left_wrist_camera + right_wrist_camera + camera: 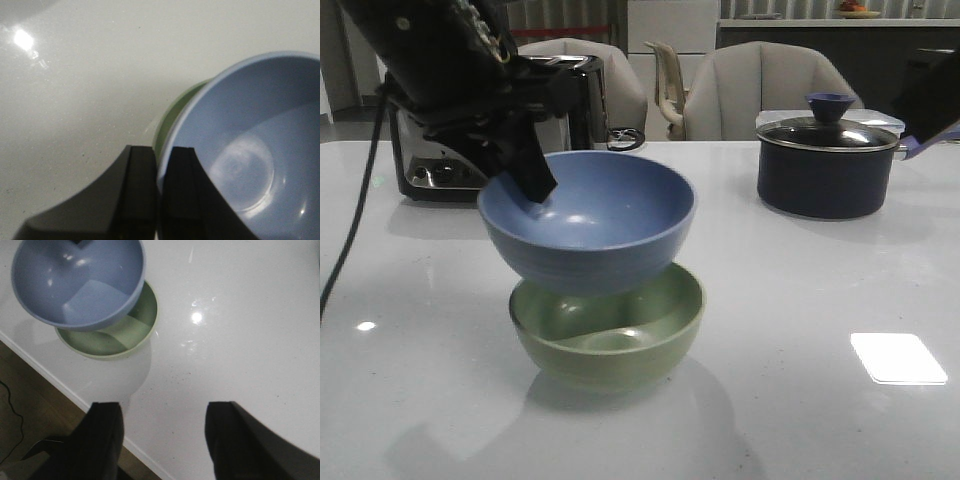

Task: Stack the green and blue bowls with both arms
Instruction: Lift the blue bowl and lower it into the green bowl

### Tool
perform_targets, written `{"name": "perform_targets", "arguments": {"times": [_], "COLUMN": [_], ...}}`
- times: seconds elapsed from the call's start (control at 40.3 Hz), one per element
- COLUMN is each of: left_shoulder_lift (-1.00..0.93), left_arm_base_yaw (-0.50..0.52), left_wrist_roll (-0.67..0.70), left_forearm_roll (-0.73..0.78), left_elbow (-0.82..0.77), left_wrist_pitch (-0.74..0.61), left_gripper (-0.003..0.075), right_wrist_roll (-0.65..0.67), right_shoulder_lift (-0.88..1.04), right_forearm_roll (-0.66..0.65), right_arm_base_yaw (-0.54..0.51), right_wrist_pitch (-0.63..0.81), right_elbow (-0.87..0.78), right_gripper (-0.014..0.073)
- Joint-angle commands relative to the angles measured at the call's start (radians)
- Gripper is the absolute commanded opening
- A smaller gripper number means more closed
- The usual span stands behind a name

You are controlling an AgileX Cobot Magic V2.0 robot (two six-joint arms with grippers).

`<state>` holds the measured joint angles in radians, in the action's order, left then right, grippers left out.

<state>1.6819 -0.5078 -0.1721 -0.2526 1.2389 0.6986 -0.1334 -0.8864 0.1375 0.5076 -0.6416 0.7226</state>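
The pale green bowl [610, 335] sits upright on the white table. The blue bowl [588, 222] hangs just above it, its base inside the green bowl's rim and shifted a little left. My left gripper [535, 185] is shut on the blue bowl's left rim, one finger inside, one outside. In the left wrist view the gripper [162, 150] pinches the blue bowl [250, 150] with the green bowl [170, 125] behind it. My right gripper [164, 407] is open and empty, apart from both the blue bowl [75, 282] and the green bowl [125, 335].
A dark lidded saucepan [825, 165] with a blue knob stands at the back right. A chrome appliance [440, 170] stands at the back left behind my left arm. Chairs stand behind the table. The table's edge [60, 385] runs close to the bowls in the right wrist view.
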Motion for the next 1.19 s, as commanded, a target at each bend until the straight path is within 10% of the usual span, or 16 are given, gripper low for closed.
{"name": "perform_targets", "arguments": {"times": [0.0, 0.149, 0.397, 1.166], "left_shoulder_lift": [0.003, 0.054, 0.031, -0.795], "left_arm_base_yaw": [-0.007, -0.007, -0.007, -0.012], "left_wrist_roll": [0.0, 0.0, -0.012, -0.016], "left_forearm_roll": [-0.058, -0.069, -0.075, 0.0], "left_elbow": [0.025, 0.025, 0.046, -0.357], "left_wrist_pitch": [-0.087, -0.089, -0.037, 0.034], "left_gripper": [0.0102, 0.0164, 0.051, 0.0512], "right_wrist_roll": [-0.007, -0.007, -0.007, -0.007], "right_shoulder_lift": [0.013, 0.013, 0.013, 0.013], "right_forearm_roll": [-0.005, -0.005, -0.005, -0.005], "right_arm_base_yaw": [-0.001, -0.001, -0.001, -0.001], "right_wrist_pitch": [0.063, 0.063, 0.063, 0.064], "right_elbow": [0.031, 0.031, 0.031, 0.031], "right_gripper": [0.0482, 0.0482, 0.0482, 0.0482]}}
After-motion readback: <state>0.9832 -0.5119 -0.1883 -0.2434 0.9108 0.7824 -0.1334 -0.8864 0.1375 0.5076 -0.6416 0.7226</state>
